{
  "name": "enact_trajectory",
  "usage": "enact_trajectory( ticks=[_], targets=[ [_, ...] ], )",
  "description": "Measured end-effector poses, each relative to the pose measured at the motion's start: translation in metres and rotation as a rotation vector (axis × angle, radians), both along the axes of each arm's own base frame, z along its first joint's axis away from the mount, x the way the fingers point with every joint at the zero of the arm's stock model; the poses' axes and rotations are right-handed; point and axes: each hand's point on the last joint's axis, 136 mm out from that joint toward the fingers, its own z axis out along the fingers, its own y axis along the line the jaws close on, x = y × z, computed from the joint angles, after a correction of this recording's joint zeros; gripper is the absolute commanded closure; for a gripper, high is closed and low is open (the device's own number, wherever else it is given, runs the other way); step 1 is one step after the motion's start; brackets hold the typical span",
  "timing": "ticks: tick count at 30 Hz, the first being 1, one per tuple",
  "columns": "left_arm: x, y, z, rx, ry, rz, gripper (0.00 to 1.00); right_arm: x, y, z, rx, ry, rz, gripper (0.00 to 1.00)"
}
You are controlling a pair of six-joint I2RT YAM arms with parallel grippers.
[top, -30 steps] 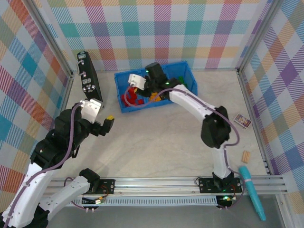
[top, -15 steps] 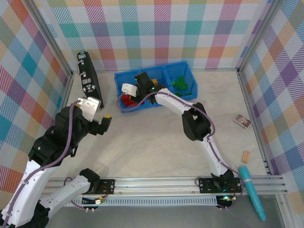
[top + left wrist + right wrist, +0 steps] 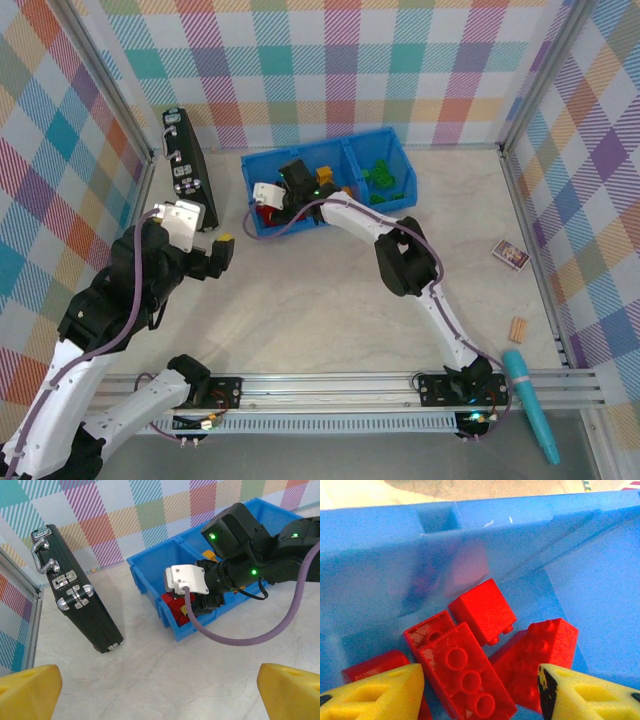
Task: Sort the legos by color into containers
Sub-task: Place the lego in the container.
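The blue containers (image 3: 260, 232) stand at the back of the table. Red legos (image 3: 266, 213) lie in the left compartment, orange-yellow ones (image 3: 323, 173) in the middle, green ones (image 3: 381, 178) on the right. My right gripper (image 3: 270, 205) reaches down into the left compartment. In the right wrist view it (image 3: 480, 695) is open, its yellow fingertips (image 3: 380, 690) standing either side of several red legos (image 3: 485, 610) that rest on the blue floor. My left gripper (image 3: 222, 250) hovers open over bare table in front of the containers' left end, and the left wrist view (image 3: 160, 695) shows nothing between its fingers.
A black case (image 3: 183, 165) stands near the left wall, close to the containers (image 3: 150, 575). At the right lie a small printed box (image 3: 511, 255), a tan wooden block (image 3: 517, 329) and a teal pen-like tool (image 3: 530, 400). A metal rail (image 3: 330, 385) runs along the near edge.
My right gripper moved down into the left compartment and opened. The left arm drew back slightly to the left.
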Motion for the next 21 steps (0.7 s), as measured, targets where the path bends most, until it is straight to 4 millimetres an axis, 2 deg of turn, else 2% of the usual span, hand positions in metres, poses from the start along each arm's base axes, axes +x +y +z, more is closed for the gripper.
enact_trajectory(
  ticks=[2,5,8,12,14,17,19,21],
  targets=[
    [0.004,-0.001,0.003,-0.018,-0.020,0.011,0.00,-0.004,-0.002,0.008,0.007,0.001,0.002,0.34],
    [0.012,0.000,0.005,-0.044,-0.052,0.046,0.00,-0.011,-0.005,0.030,0.034,-0.001,0.005,0.31],
    [0.022,0.002,0.006,-0.060,-0.096,0.087,0.00,-0.017,-0.005,0.065,0.085,-0.006,0.006,0.27],
    [0.041,0.003,-0.001,-0.066,-0.160,0.145,0.00,-0.034,-0.014,0.124,0.166,-0.022,0.005,0.18],
    [0.052,0.004,-0.019,-0.056,-0.153,0.173,0.00,-0.044,-0.021,0.148,0.200,-0.021,-0.002,0.01],
    [0.074,0.008,-0.066,-0.019,-0.095,0.230,0.00,-0.064,-0.036,0.170,0.238,0.003,-0.017,0.01],
    [0.090,0.016,-0.106,0.000,-0.049,0.276,0.00,-0.077,-0.048,0.170,0.246,0.027,-0.036,0.01],
    [0.100,0.038,-0.154,-0.001,0.033,0.351,0.00,-0.093,-0.064,0.159,0.240,0.068,-0.066,0.01]
  ],
)
